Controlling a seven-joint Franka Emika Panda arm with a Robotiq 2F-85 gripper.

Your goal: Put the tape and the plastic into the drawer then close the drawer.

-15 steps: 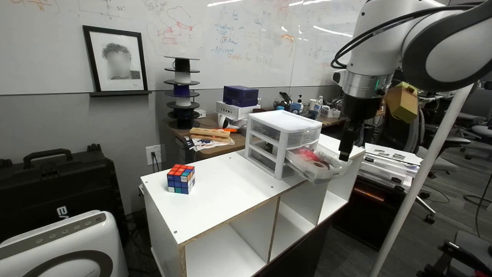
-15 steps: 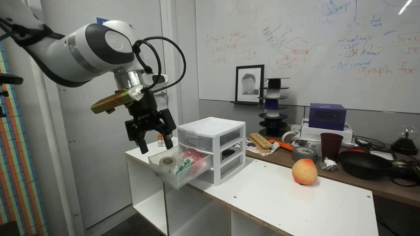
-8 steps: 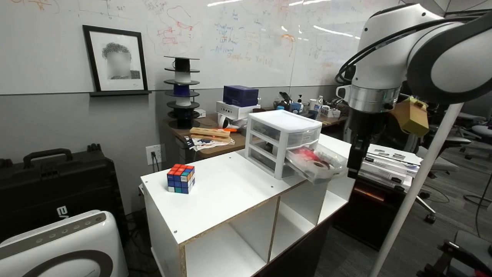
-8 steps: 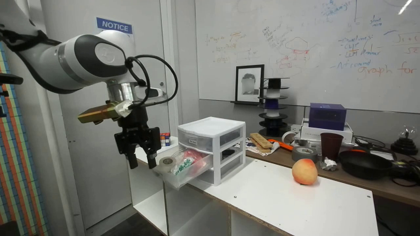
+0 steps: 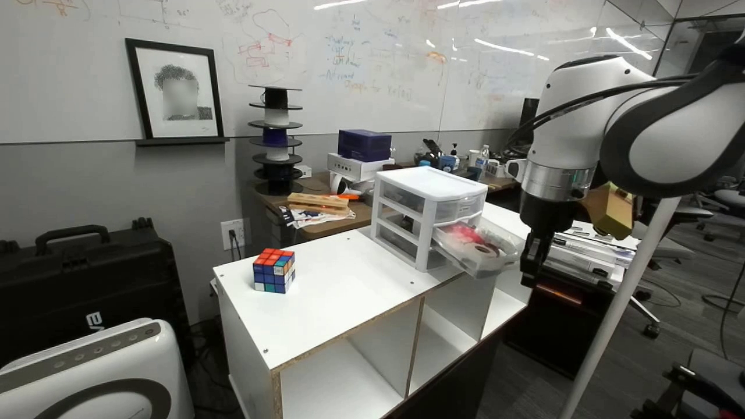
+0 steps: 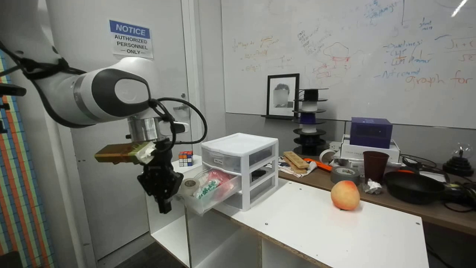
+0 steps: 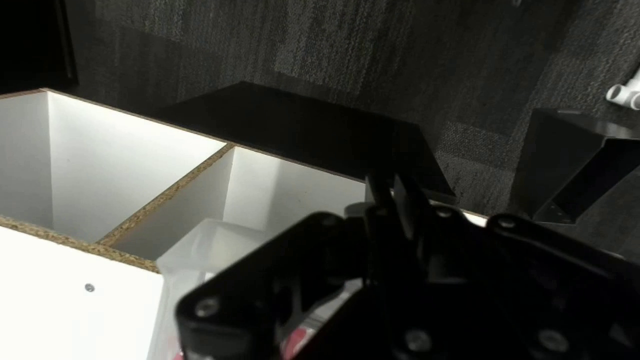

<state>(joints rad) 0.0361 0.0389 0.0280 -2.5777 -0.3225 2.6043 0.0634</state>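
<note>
The translucent drawer [image 6: 219, 199] stands pulled out of the white three-drawer unit [image 6: 241, 143], below its top drawer. Inside it lie a roll of tape [image 6: 189, 185] and crinkled clear plastic [image 6: 209, 188] with green bits, beside something pink-red [image 5: 465, 234]. My gripper [image 6: 164, 206] points down just outside the drawer's front end, fingertips at about the drawer's height or lower. Its fingers are brought together with nothing between them in both exterior views [image 5: 528, 282]. In the wrist view the gripper [image 7: 383, 182] covers most of the drawer [image 7: 210, 247]; whether they touch I cannot tell.
The unit stands on a white cubby shelf [image 5: 326, 291], and the drawer juts past its edge. A Rubik's cube [image 5: 274, 270] and a peach [image 6: 345, 195] rest on the shelf top. Behind is a cluttered desk [image 6: 319, 182]. A pale pole [image 5: 628, 302] rises near the arm.
My gripper has come down from above the drawer to outside its front end. Its fingers, wide apart before, have closed together. The drawer and its contents have not moved.
</note>
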